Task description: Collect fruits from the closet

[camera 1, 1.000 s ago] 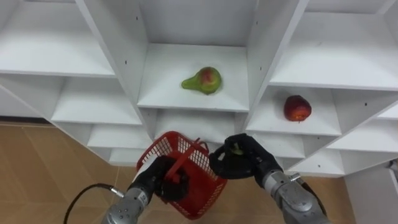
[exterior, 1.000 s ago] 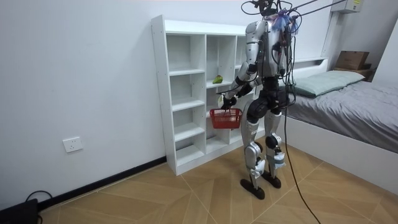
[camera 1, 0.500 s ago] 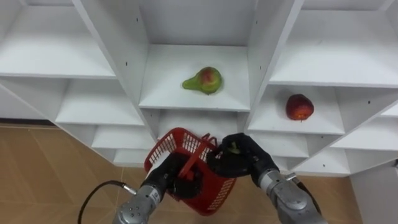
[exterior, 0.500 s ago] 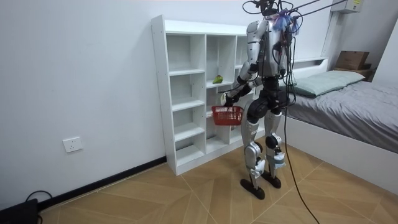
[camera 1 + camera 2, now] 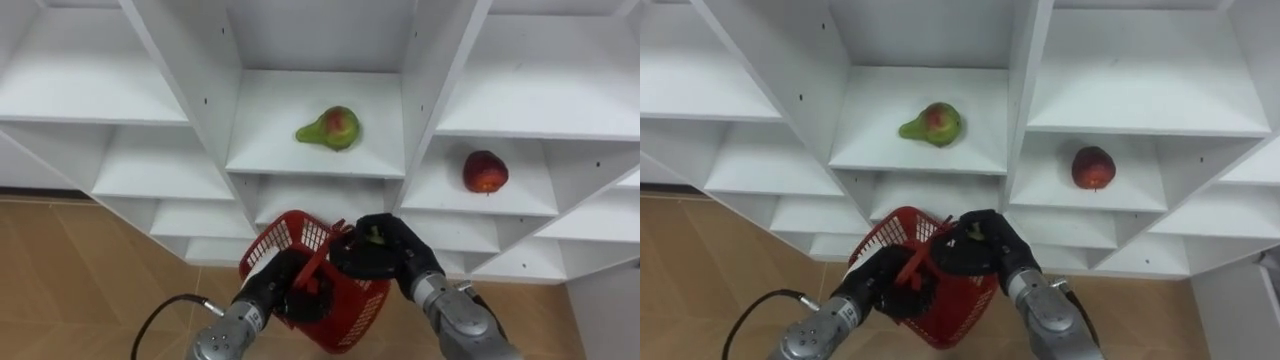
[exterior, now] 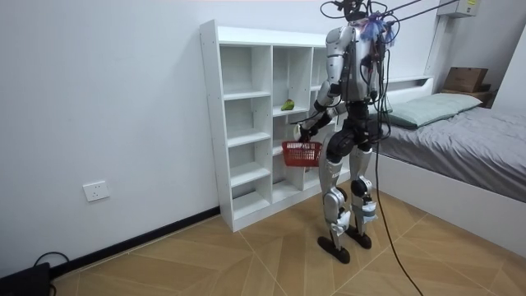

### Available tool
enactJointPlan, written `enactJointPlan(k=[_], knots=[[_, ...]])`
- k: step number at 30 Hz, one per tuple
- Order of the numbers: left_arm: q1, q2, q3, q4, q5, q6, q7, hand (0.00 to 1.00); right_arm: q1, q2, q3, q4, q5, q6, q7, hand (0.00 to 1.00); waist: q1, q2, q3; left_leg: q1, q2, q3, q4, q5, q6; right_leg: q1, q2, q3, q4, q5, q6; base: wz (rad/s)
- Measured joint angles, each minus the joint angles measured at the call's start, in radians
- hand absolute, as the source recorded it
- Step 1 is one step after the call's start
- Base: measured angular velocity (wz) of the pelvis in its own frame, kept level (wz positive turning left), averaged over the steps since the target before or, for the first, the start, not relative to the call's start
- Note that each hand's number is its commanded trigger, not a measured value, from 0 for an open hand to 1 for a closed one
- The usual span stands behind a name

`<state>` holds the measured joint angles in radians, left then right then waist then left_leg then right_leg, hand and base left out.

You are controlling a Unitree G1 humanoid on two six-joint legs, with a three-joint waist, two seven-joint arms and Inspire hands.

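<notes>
Bedroom in a home. White open-shelf closet (image 6: 246, 123) stands vs. the plain white wall (image 6: 107, 90) at the room view's left; bed (image 6: 468, 144) w/ grey cover & pillow (image 6: 431, 105) at its right, cardboard box (image 6: 464, 79) at the far end. Wood-pattern floor (image 6: 246, 259) in the near part, wall socket (image 6: 96, 191) low on the left.

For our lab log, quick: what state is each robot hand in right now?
Left hand: shut on the handle of the red basket.
Right hand: shut on a small green fruit, above the basket.
</notes>
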<state>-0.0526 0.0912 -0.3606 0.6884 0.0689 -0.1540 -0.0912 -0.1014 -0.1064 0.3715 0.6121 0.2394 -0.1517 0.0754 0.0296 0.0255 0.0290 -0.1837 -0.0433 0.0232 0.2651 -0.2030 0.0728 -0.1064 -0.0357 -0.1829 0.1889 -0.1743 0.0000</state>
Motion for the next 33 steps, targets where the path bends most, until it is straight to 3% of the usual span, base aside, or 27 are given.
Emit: enactJointPlan(k=[8,9,10,12,13,14,16,33], knots=[[0.000,-0.002,-0.001,0.002,0.000,0.003,-0.001,1.00,-0.007,0.001,0.001,0.001,0.000,0.001,0.000,1.00,0.002,0.001,0.0002,-0.016,0.000,0.001,0.001,0.000,0.000,-0.015,-0.001,-0.005,0.001,0.000,0.000,0.00],[-0.001,-0.002,0.001,0.002,0.000,0.003,-0.001,1.00,-0.008,0.002,0.001,0.001,0.000,0.001,0.000,0.90,0.002,0.001,0.0002,-0.015,0.000,0.001,0.001,0.000,0.000,-0.015,-0.001,-0.005,0.001,0.000,0.000,0.00],[-0.002,-0.002,0.002,0.002,0.000,0.003,-0.001,1.00,-0.009,0.002,0.001,0.001,0.000,0.001,0.000,0.63,0.002,0.001,0.0002,-0.015,0.000,0.001,0.001,0.000,0.000,-0.014,-0.001,-0.005,0.001,0.000,0.000,0.00],[-0.002,-0.002,0.001,0.002,0.000,0.003,-0.001,1.00,-0.009,0.002,0.001,0.001,0.000,0.000,0.000,0.37,0.002,0.001,0.0001,-0.014,0.000,0.001,0.001,0.000,0.000,-0.014,-0.001,-0.005,0.001,0.000,0.000,0.00],[-0.002,-0.002,0.002,0.002,0.000,0.003,0.000,1.00,-0.009,0.001,0.001,0.001,0.000,0.001,0.000,0.10,0.002,0.001,0.0001,-0.013,0.000,-0.003,0.001,0.000,0.000,-0.014,-0.001,-0.005,0.001,0.000,0.000,0.00],[-0.002,-0.002,0.002,0.002,0.000,0.003,0.000,1.00,-0.009,0.001,0.001,0.001,0.000,0.001,0.000,0.05,0.002,0.001,0.0001,-0.013,0.001,-0.003,0.001,0.000,0.000,-0.014,-0.001,-0.005,0.001,0.000,0.000,0.00],[-0.002,-0.002,0.001,0.002,0.000,0.003,0.000,1.00,-0.009,0.000,0.001,0.001,0.000,0.001,0.000,0.00,0.000,0.001,0.0001,-0.013,0.001,-0.004,0.001,0.000,0.000,-0.013,0.000,-0.006,0.000,0.000,0.000,0.00],[-0.002,-0.001,0.005,0.001,-0.039,0.003,0.001,1.00,-0.004,-0.001,-0.001,0.048,0.050,0.003,0.000,0.00,-0.003,-0.002,-0.0006,0.002,0.001,0.000,0.001,0.000,0.000,0.002,0.000,-0.007,0.001,0.001,-0.001,0.00]])
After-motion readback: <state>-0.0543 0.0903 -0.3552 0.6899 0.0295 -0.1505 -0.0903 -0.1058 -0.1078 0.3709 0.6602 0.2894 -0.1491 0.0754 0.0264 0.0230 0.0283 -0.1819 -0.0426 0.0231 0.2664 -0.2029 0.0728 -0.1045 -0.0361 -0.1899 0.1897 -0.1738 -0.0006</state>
